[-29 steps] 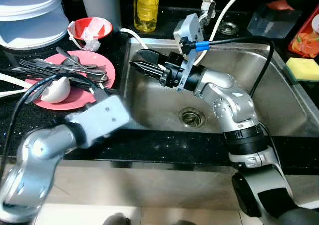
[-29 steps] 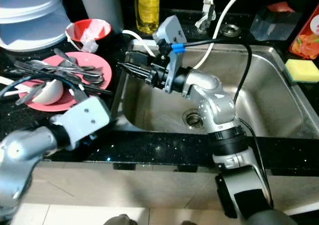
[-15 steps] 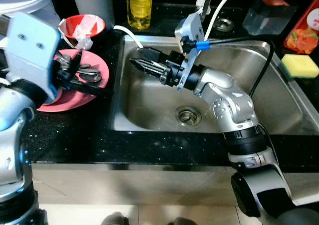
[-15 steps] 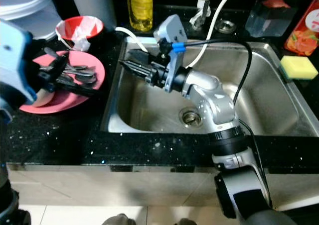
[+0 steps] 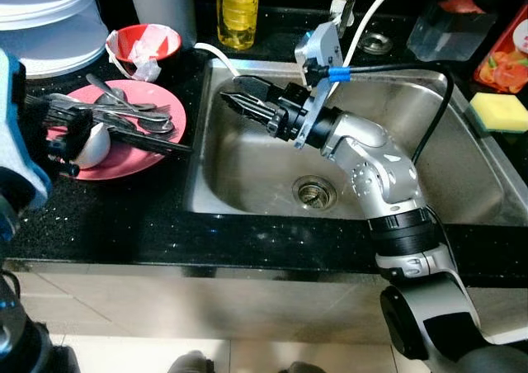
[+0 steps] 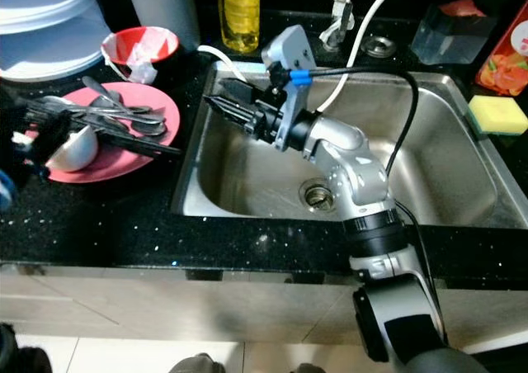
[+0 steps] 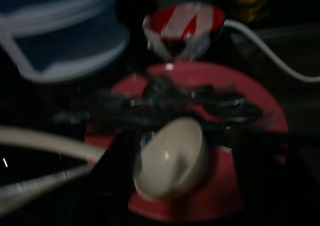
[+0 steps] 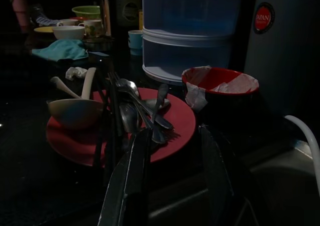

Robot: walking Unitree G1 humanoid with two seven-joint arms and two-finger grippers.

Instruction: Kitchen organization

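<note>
Right jaws are parted a bit with nothing between them, hanging over the left end of the sink and aimed at the dishes next door. From the right wrist view you can see both black fingers with a clear gap and the plate straight ahead. Left jaws are above the near-left edge of the plate, right by the ladle; they're dark and blurry, so I can't tell if they're open or have hold of anything.

Moving out: the pink plate sits on the black worktop just left of the sink. On it there's a white ladle tipped on its side and a messy pile of cutlery, forks and spoons lying across each other, a couple of dark handles poking over the plate's rim toward the sink. Behind the plate is a red bowl with crumpled paper in it, then a stacked white container. Yellow bottle at the back, sponge at the sink's far right.

Progress-wise, I'd say it's barely started. Sink is bare, everything's sitting dirty on the plate, nothing sorted. Looks like the left arm is lining up to grab the cutlery or ladle.
</note>
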